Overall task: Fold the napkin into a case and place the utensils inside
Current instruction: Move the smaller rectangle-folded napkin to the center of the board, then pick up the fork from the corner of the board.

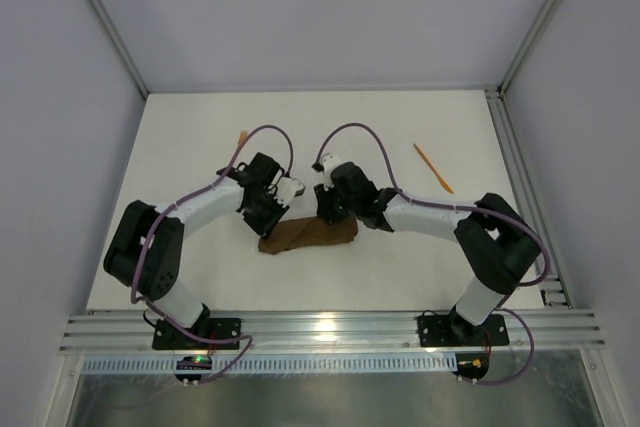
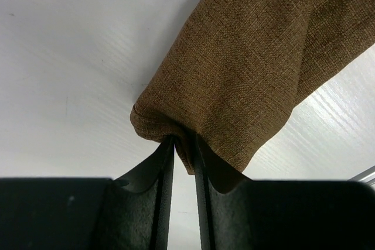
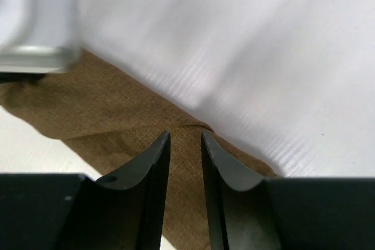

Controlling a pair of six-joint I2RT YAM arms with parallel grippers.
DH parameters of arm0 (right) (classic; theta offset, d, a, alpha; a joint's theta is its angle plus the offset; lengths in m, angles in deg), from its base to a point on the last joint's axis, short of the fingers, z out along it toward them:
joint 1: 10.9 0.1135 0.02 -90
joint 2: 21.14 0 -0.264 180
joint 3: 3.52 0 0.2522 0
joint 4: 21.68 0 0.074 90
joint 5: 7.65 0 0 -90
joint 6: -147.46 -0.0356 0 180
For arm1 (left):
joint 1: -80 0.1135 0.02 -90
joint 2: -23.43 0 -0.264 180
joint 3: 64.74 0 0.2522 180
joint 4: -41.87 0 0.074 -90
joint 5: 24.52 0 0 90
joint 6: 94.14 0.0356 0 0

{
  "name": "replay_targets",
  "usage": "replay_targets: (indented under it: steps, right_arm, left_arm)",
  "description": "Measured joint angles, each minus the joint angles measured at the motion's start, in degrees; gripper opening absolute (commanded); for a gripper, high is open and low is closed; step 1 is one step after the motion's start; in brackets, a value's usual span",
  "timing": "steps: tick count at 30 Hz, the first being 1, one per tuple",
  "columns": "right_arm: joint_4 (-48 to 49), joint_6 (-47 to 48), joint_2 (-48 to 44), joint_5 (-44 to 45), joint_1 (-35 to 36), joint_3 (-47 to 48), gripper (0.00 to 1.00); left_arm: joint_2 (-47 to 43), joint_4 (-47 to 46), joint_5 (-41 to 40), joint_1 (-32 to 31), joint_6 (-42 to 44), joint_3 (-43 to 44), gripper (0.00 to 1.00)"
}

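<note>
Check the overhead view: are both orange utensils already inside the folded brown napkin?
No: one orange utensil lies on the table far left, the other utensil far right, both apart from the napkin.

**Both arms bent inward, grippers down and near each other**

The left arm [image 1: 200, 202] rises from its base, elbow pushed out to the left, forearm reaching in toward the middle; the right arm [image 1: 430, 215] mirrors it, elbow out to the right; both wrists tip downward, near each other but apart; the left gripper [image 2: 183, 139] has its jaws nearly together, pinching a fold of the napkin [image 2: 246, 57]; the right gripper [image 3: 186, 136] has its jaws a narrow gap apart, tips at the cloth, a grip not clear.
</note>
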Motion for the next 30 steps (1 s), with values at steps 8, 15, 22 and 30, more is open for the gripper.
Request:
replay_targets:
  steps: [8,15,22,30]
  right_arm:
    - [0.17,-4.96,-12.52,0.55,-0.26,-7.19,0.11]
    - [2.08,-12.24,-6.58,-2.12,-4.52,-13.57,0.03]
    - [5.53,-15.39,-5.60,-4.33,-6.75,-14.45,0.03]
    - [2.29,-13.22,-5.60,-4.28,-6.75,-12.57,0.09]
  left_arm:
    - [-0.66,-0.24,-0.04,-0.09,0.04,-0.94,0.27]
    - [-2.12,-2.40,-2.03,-0.96,0.83,-4.42,0.27]
    - [-2.78,-4.98,-3.37,-1.57,1.03,-6.45,0.27]
    - [-10.80,-5.27,-2.36,-1.55,4.17,-7.58,0.48]
